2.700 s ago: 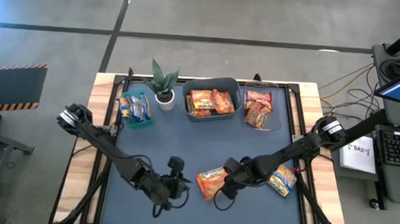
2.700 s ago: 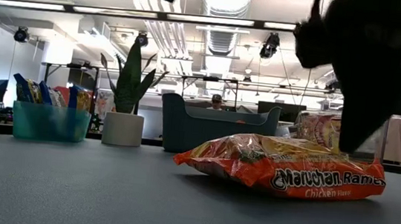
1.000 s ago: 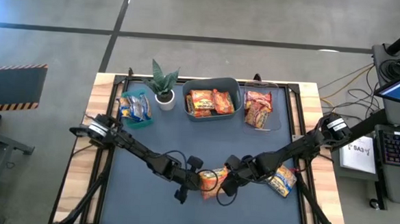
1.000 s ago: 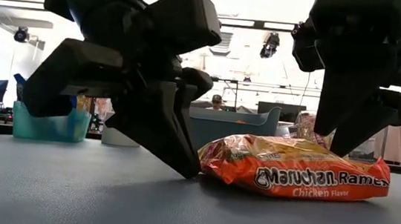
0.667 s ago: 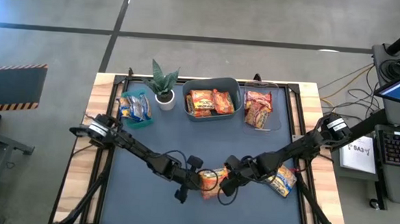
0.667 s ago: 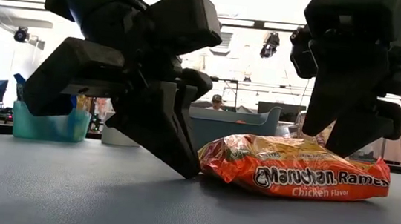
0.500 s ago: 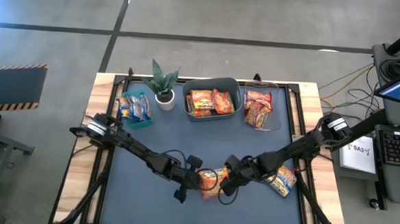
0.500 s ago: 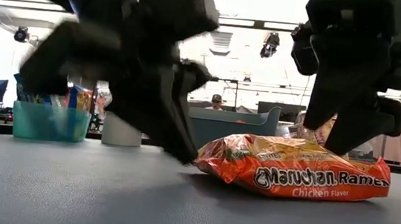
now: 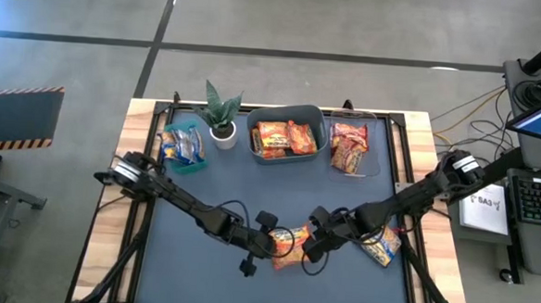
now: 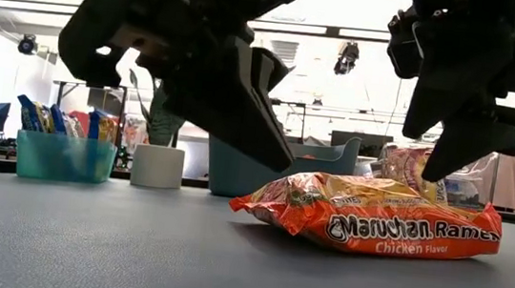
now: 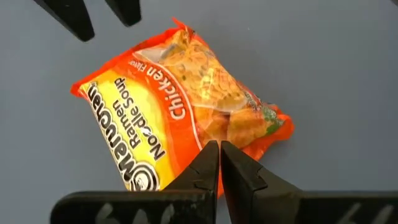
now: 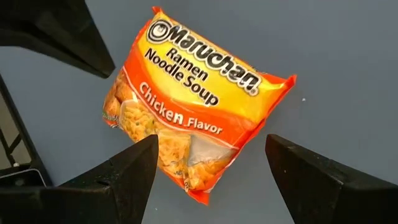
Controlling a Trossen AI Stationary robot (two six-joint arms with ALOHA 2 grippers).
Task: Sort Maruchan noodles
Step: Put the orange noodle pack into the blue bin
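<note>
An orange Maruchan noodles packet (image 9: 291, 246) (image 10: 374, 219) lies flat on the grey table mat, near the middle of the table's near side. My left gripper (image 9: 273, 247) (image 11: 219, 149) is shut, its tip above the packet's left end. My right gripper (image 9: 315, 246) (image 12: 211, 140) is open above the packet's right end. Its two fingers stand on either side of the packet, and the low view shows them clear of it. A second packet (image 9: 381, 245) lies partly under my right arm. My left gripper's shut fingertips (image 10: 284, 163) slant down from the table's left over the packet's left end (image 11: 205, 134). I cannot tell whether they touch it. The packet lies flat on the mat.
Along the far edge stand a teal bin (image 9: 185, 149) with blue packets, a potted plant (image 9: 221, 119), a grey bin (image 9: 287, 138) with orange packets and a clear bin (image 9: 350, 147) with red packets. Bare mat lies between the bins and the grippers.
My left gripper has risen from the mat at the packet's left end and now slants over that end, still shut. The packet's left end has spread a little toward the table's left. My right gripper has drifted slightly toward the table's right, still open.
</note>
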